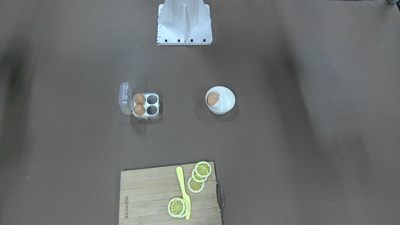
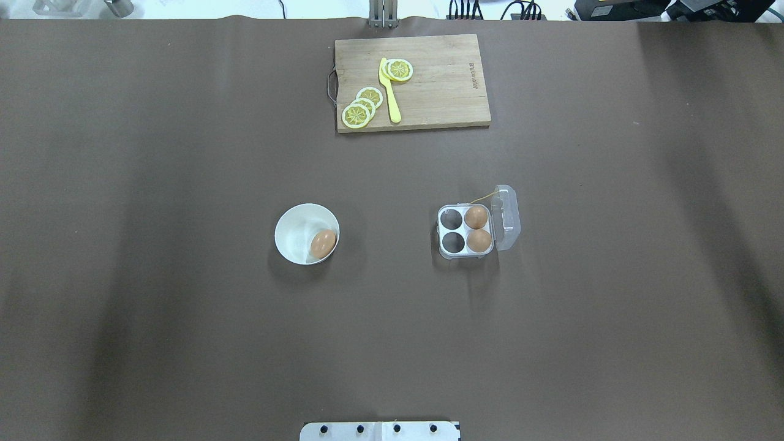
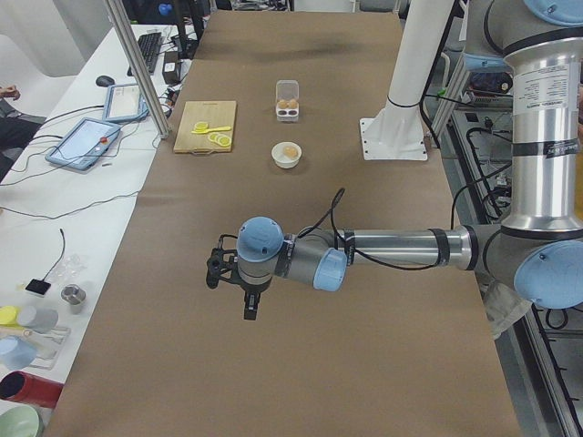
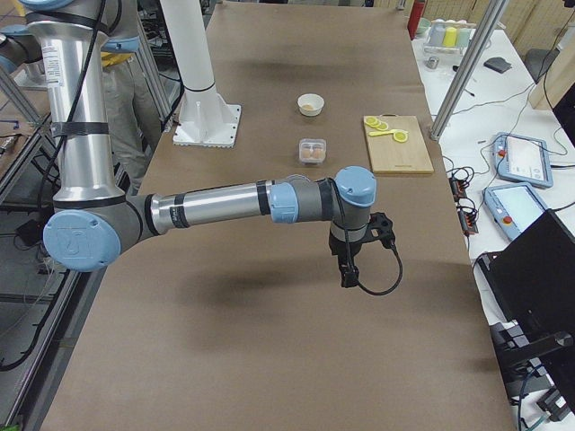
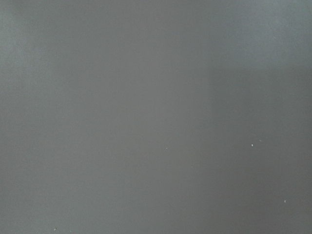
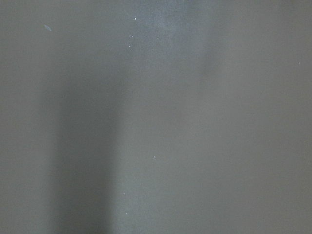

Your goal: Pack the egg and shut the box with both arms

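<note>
1. Egg [image 2: 323, 243]: we find it in the white bowl [image 2: 288, 220], against the wall on the box side. The bowl stands mid-table, a little toward the table's left end.
2. Box [image 2: 442, 228]: mid-table, a little toward the right end and well apart from the bowl. The clear lid [image 2: 507, 217] is thrown open on the right-end side. We count two eggs [image 2: 476, 217] in the cells beside the hinge. The two cells facing the bowl are empty.
3. Left gripper [image 3: 250, 308]: it hangs above bare table near the left end, well apart from the bowl. We cannot tell how its jaws are set.
4. Right gripper [image 4: 347, 272]: it hangs above bare table near the right end, well apart from the box. Again we cannot tell its setting.
5. Cutting board [image 2: 441, 92]: at the middle of the far edge, bearing lemon slices [image 2: 356, 114] and a yellow knife [image 2: 389, 92].

Step in hand, as we judge it: the very start, with nothing yet taken up.

Next move, as we judge it: the left arm, nearer the bowl, must come down over the rim. It needs a gentle grip on the smooth round egg, which lies close to the wall, before carrying it to an empty cell. Closing the lid then falls to both arms.
</note>
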You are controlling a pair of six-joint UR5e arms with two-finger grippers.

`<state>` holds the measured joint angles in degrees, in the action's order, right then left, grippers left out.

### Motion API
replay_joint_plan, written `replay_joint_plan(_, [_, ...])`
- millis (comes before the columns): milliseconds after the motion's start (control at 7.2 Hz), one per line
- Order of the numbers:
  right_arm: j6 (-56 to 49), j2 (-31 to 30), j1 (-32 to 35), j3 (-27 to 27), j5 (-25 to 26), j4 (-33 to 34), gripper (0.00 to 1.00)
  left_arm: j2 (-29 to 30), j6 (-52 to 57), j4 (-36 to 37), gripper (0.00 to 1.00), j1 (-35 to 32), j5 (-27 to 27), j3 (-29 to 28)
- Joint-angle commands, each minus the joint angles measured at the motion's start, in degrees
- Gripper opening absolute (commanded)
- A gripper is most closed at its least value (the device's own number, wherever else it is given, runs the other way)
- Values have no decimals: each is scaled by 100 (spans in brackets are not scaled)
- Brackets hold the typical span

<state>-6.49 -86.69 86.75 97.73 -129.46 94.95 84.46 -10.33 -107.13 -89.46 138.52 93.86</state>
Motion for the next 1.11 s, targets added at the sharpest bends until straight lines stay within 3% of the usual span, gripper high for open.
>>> replay_joint_plan(0, [51, 47, 0, -26, -10, 23, 100, -17, 5, -1, 98, -2, 0, 1])
replay_joint_plan(556, [51, 30, 0, -9, -18, 58, 100, 604, -48, -1, 98, 208, 96, 421])
replay_joint_plan(972, [51, 21, 0, 0, -27, 58, 100, 1624, -127, 17, 98, 1549, 159, 564])
